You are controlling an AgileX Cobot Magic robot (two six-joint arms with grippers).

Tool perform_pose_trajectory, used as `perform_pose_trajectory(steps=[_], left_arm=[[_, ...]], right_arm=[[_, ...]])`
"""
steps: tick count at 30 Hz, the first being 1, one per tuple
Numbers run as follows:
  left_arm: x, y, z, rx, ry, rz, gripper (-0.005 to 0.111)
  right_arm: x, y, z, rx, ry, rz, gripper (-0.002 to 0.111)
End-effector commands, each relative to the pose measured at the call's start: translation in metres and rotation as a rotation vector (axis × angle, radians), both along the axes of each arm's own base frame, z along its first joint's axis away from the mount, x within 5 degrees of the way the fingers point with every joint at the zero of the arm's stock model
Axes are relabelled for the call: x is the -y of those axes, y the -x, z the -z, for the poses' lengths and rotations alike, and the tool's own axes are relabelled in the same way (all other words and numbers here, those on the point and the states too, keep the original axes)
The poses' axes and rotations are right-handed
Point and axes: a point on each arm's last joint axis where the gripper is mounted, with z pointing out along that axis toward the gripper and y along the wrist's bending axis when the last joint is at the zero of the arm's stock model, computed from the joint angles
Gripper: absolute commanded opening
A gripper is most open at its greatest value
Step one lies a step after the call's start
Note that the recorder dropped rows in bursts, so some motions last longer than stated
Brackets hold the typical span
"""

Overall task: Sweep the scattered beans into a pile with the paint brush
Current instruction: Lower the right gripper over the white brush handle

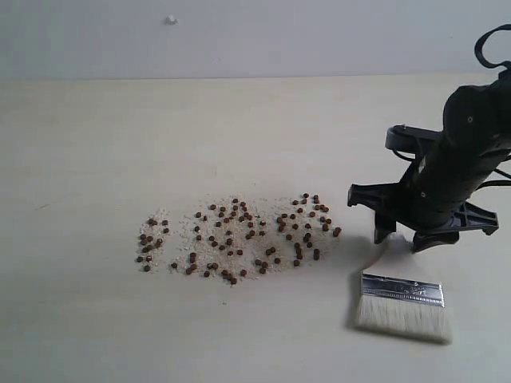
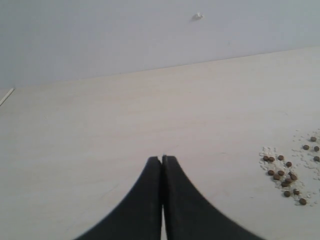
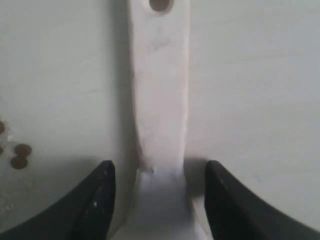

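While the right gripper [image 3: 157,169] hangs open astride the paint brush [image 1: 402,292], gripping nothing, that brush lies flat on the counter [image 1: 96,319] near the beans [image 1: 235,239], on this arm's side, its long axis running between the jaws; the left gripper [image 2: 162,161] is clenched, empty.

A pale table [image 1: 96,159] is shown; beans [image 1: 231,239] and whitish crumbs [image 1: 185,230] are scattered over its middle; a brush [image 1: 402,292] is laid near them, apart.
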Motion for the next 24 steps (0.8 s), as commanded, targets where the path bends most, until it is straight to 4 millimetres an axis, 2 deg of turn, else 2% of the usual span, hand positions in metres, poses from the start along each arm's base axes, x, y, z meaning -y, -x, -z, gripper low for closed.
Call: perform_pose_trajectory(steps=[1,14,24], left_arm=[[0.0005,0.0006,-0.0028,0.015,0.009,0.011,0.0],[0.0015,0.0009,-0.0028,0.014,0.011,0.03,0.0],[0.0015,0.0009,-0.0028,0.014,0.011,0.03,0.0]], right_arm=[[-0.0062,0.0013,0.0043,-0.003,-0.001,-0.015,0.051],[0.0003,0.0073,0.0052,-0.069,0.073,-0.042,0.051],[-0.0005,0.0037,0.0049,-0.03,0.063,-0.025,0.051]])
